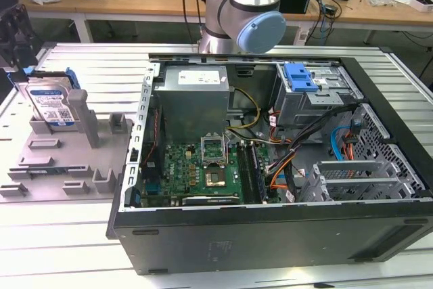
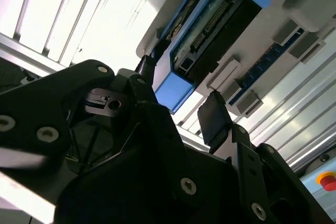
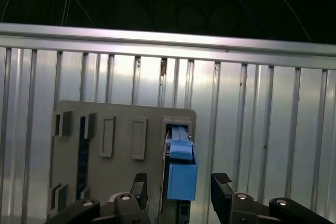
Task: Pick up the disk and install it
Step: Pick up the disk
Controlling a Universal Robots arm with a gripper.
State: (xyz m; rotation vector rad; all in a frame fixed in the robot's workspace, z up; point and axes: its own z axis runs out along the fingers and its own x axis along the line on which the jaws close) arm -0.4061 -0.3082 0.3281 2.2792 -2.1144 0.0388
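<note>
The disk stands on edge in a slot of a grey fixture plate at the exterior view's left; its white-and-blue label and blue carrier bracket show. My gripper hangs just above and behind it. In the first wrist view the disk's blue bracket end lies between my two black fingertips, with a gap on each side. My gripper is open and holds nothing. In the second wrist view the disk sits just beyond my open gripper.
An open computer case lies in the middle of the ribbed aluminium table, with a motherboard, a power supply and a drive cage with a blue latch. The arm's elbow rises behind the case. The fixture plate carries several other raised blocks.
</note>
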